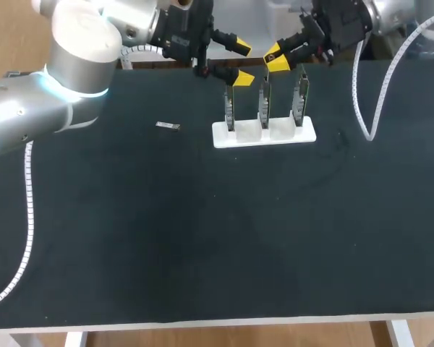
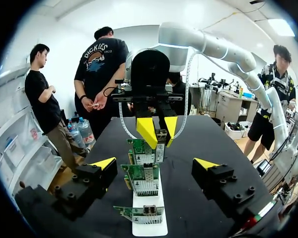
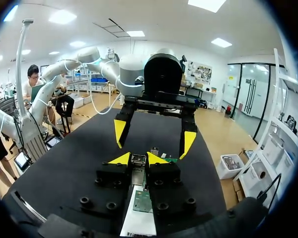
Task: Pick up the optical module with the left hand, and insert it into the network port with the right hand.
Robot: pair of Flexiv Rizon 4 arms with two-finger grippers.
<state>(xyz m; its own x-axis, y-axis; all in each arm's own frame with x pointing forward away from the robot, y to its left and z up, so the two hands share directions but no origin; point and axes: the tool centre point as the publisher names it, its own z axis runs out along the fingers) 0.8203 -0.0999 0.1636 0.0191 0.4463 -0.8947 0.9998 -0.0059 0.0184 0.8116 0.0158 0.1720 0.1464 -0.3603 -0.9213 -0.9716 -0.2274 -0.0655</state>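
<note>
Two risks: right gripper (image 1: 276, 59), clamped on optical module (image 2: 160, 137), may miss network port (image 2: 159, 151); left gripper (image 1: 240, 61), fingers apart, may bump cards (image 1: 264, 105).

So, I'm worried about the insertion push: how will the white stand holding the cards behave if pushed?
The white stand looks small and light, seemingly loose on the black table, so it may slide. Its three cards stand tall and upright over a narrow base, so a high push could tip it.

Your bench (image 1: 202, 238): black. Stand (image 1: 264, 135): white. Cards (image 2: 145, 179): green. Left end effector (image 1: 240, 61), right end effector (image 1: 277, 59): black, yellow-tipped. Module (image 3: 138, 159): silver-grey.
</note>
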